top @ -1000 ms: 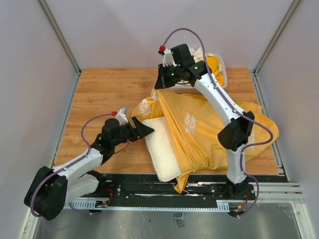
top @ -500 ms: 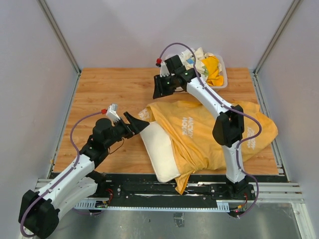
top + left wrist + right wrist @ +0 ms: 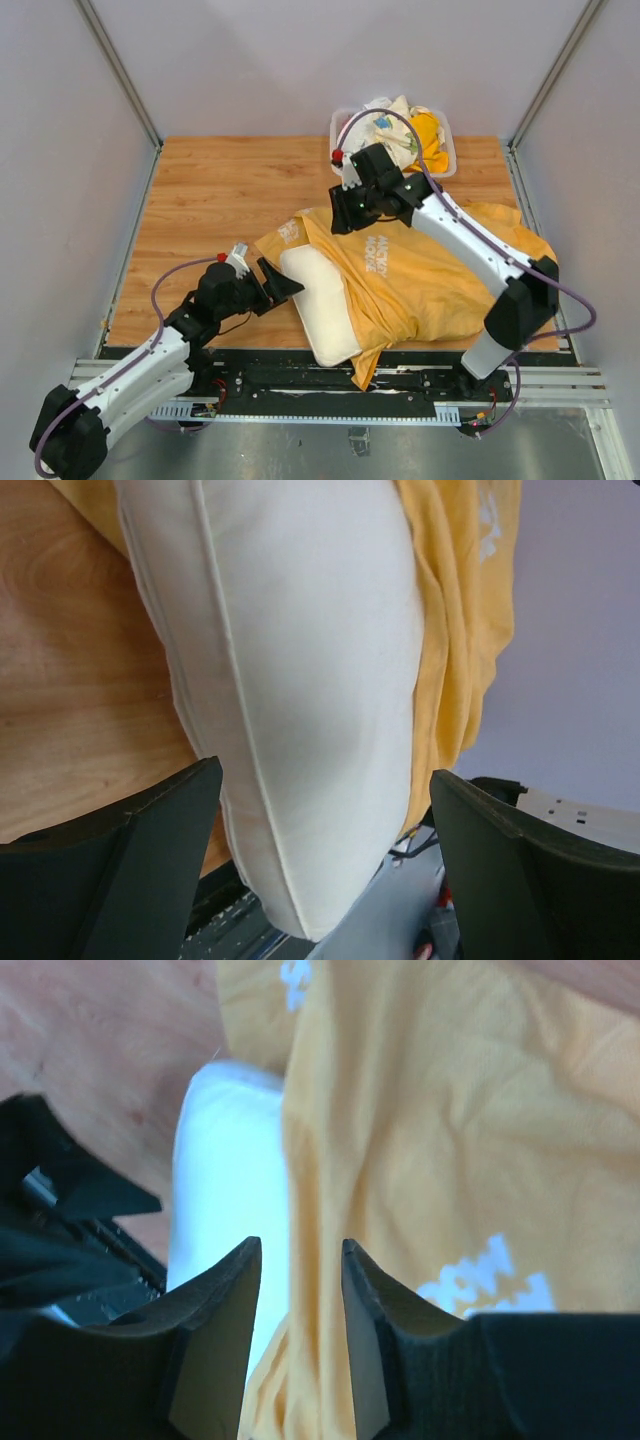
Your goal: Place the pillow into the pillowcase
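Evidently poised to grip, the left gripper (image 3: 285,284) gapes wide with the half-sheathed pillow (image 3: 325,300) just ahead, while the right gripper (image 3: 345,216), parted and empty, hovers above the open edge of the pillowcase (image 3: 430,270).

The pillowcase (image 3: 440,270) lies across the right half of the table (image 3: 220,190). The pillow (image 3: 322,305) lies at its near-left end, right side covered by it. My left gripper (image 3: 285,285) is just left of the pillow; my right gripper (image 3: 345,215) hangs over the pillowcase's far-left edge. A tub (image 3: 447,160) of cloths (image 3: 400,125) stands behind, far right.
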Robot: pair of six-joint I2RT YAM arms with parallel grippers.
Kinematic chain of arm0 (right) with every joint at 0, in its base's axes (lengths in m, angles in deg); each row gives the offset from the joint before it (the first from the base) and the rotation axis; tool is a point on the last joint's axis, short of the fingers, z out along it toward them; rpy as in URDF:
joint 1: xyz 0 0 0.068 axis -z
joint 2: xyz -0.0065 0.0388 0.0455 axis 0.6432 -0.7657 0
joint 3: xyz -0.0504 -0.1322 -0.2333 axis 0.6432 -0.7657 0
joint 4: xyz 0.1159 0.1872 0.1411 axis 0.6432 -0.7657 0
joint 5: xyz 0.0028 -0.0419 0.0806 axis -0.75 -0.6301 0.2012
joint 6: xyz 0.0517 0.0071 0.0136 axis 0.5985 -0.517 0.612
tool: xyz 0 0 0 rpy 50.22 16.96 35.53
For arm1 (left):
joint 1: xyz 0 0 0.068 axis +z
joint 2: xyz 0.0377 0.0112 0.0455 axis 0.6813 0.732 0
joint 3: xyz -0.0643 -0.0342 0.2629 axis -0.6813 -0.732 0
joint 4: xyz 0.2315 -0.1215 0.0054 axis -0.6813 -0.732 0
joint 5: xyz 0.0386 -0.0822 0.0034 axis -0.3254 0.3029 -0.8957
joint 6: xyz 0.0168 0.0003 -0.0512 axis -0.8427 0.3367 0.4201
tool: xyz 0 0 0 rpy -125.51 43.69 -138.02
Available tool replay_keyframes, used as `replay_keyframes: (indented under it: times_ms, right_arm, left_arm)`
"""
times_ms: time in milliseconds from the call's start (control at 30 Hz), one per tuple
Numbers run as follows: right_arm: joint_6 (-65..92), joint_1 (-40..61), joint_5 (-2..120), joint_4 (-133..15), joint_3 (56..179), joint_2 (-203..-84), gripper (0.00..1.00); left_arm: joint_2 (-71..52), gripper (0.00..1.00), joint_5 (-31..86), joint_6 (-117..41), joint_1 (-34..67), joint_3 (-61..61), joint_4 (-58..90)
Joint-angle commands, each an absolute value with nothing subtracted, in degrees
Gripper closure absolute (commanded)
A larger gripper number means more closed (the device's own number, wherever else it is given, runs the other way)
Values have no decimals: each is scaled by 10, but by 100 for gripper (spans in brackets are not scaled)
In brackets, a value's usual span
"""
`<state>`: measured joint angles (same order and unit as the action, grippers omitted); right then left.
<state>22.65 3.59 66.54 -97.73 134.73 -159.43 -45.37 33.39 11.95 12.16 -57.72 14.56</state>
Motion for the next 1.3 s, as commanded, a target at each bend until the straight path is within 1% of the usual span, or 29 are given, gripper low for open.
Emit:
replay_keyframes:
  times_ms: [0, 133, 367, 467, 567, 700, 833, 867, 933, 1000, 1067, 1100, 1200, 1267]
  right_arm:
    - [206, -50, 602, -1016, 1248, -1504, 63]
    - [231, -99, 586, -1031, 1146, -1443, 67]
    - [280, -150, 571, -1024, 1044, -1381, 68]
    - [294, -175, 559, -1019, 1019, -1373, 65]
    - [306, -191, 552, -1016, 1010, -1370, 58]
    - [319, -208, 547, -1012, 1002, -1367, 54]
    - [322, -220, 534, -1005, 990, -1373, 53]
    - [322, -219, 530, -1002, 985, -1378, 56]
    - [318, -220, 528, -998, 981, -1394, 66]
    - [318, -220, 521, -997, 982, -1410, 83]
    - [320, -221, 507, -1011, 993, -1413, 96]
    - [319, -222, 502, -1016, 1001, -1410, 99]
    - [318, -225, 494, -1039, 1038, -1400, 99]
    - [313, -230, 486, -1068, 1075, -1402, 99]
  left_arm:
    - [-443, 11, 351, 145, 81, -608, 185]
    - [-404, 11, 352, 157, 46, -620, 231]
    - [-320, 10, 333, 166, -31, -607, 289]
    - [-313, 10, 322, 168, -44, -608, 299]
    - [-320, 12, 312, 170, -44, -616, 307]
    - [-316, 14, 307, 177, -48, -624, 327]
    - [-311, 16, 300, 188, -54, -634, 353]
    - [-309, 18, 299, 189, -55, -636, 358]
    - [-304, 21, 297, 191, -57, -634, 363]
    - [-301, 24, 298, 191, -58, -631, 368]
    - [-300, 31, 296, 190, -59, -628, 366]
    - [-300, 36, 296, 190, -59, -627, 366]
    - [-302, 56, 296, 194, -59, -625, 375]
    - [-304, 68, 299, 201, -59, -623, 394]
